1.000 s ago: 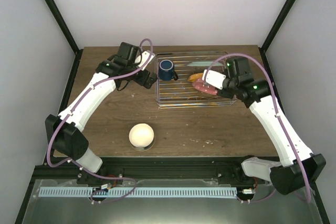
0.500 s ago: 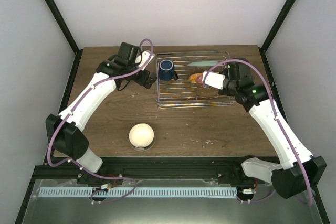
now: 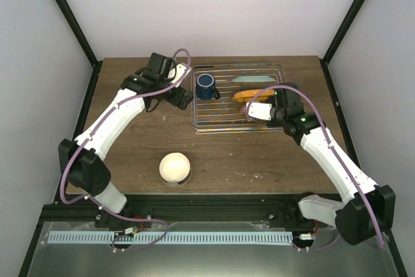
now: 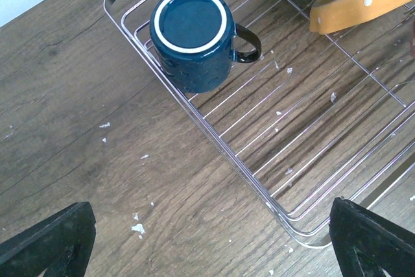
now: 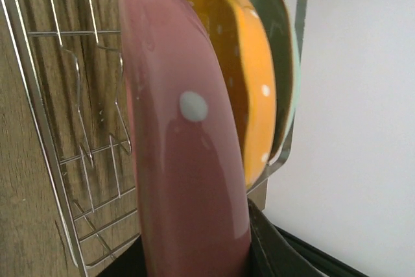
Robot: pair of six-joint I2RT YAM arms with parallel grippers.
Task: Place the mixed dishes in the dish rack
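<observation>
While the right gripper [image 3: 255, 109] clamps the pink-red plate [image 5: 188, 160] just beside the orange-backed plate [image 5: 243, 76], the left gripper [image 4: 211, 231] hangs open over the table [image 4: 78, 128], left of the rack [image 4: 220, 150].

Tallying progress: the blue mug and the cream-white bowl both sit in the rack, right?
Only the dark blue mug does; the cream-white bowl sits on the table, outside the dish rack, as the top view shows.

Wooden table [image 3: 142, 154], plain white walls [image 3: 214, 11]
</observation>
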